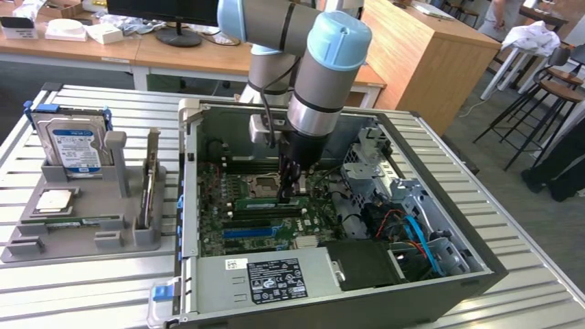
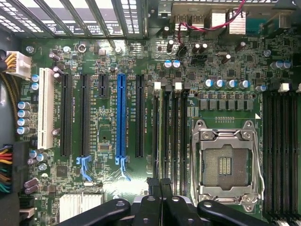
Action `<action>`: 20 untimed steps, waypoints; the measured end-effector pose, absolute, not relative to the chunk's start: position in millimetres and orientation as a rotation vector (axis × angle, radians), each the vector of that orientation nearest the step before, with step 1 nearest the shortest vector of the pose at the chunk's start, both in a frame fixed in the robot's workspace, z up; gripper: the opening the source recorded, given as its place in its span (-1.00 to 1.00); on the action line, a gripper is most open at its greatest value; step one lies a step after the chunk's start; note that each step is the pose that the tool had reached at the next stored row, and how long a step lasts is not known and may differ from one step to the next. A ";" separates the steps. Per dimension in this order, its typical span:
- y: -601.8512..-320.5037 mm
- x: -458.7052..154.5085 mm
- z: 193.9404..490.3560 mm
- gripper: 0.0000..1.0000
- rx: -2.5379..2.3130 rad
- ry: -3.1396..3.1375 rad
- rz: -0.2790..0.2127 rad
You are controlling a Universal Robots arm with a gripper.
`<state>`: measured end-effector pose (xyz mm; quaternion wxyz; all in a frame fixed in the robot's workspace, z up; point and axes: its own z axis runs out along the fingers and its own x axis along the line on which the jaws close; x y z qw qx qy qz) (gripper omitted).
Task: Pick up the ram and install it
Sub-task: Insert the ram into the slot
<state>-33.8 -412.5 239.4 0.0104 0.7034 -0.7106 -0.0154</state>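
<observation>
Ram [image 1: 265, 203], thin flat green board, upright in black gripper [image 1: 290, 198]

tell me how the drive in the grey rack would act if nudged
The drive looks like a rigid metal block, probably heavy for its size. Standing on edge in the rack, it would likely rock rather than slide.

long green ram [image 1: 263, 203] stands on edge in a motherboard slot beside the processor socket
</observation>
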 end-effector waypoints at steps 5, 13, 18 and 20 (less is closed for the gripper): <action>-412.5 -33.7 238.8 -0.77 2.195 -2.218 -0.048; -412.5 -33.7 237.1 -0.77 2.195 -2.217 -0.048; -413.1 -33.8 236.9 -0.77 2.195 -2.218 -0.048; -413.2 -34.3 236.9 -0.77 2.195 -2.217 -0.048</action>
